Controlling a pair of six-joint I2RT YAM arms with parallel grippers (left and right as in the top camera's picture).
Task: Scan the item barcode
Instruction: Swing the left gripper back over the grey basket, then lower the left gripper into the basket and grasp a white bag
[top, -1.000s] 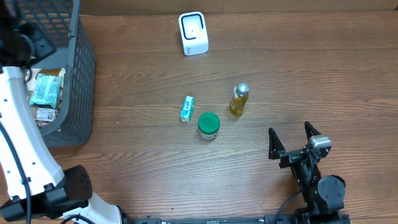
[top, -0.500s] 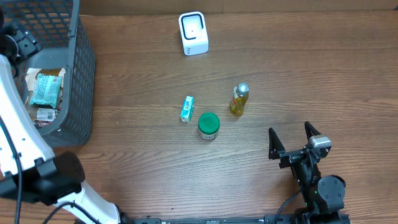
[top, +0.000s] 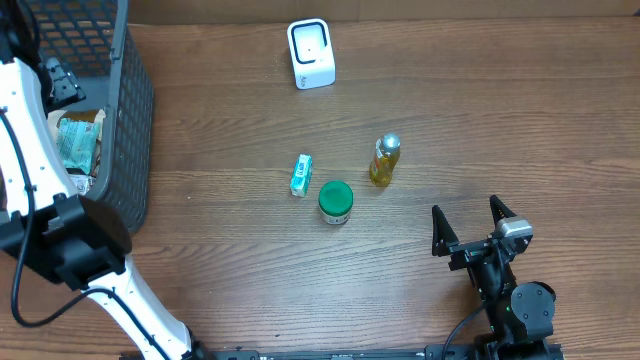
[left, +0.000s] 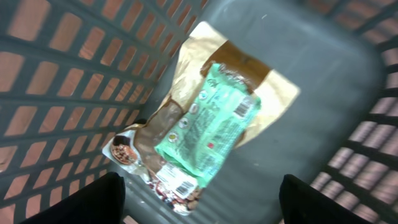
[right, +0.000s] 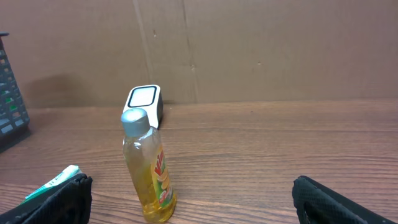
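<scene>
Right arm: low at near edge of wooden table (top: 520, 110), right gripper (top: 466, 208) jaws spread, empty.
Items: green-lidded jar (top: 336, 201), teal carton (top: 301, 174) and yellow silver-capped bottle (top: 385, 160) mid-table; white scanner (top: 310, 53) beyond.
Left arm: over dark mesh basket (top: 135, 110), left gripper (left: 202, 183) jaws spread above mint-green packet (left: 211, 124).

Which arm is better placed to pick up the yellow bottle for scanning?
Right. The right arm sits near the yellow bottle, which stands in front of it in its wrist view, jaws open and empty. The left arm is over the basket at the far side.
</scene>
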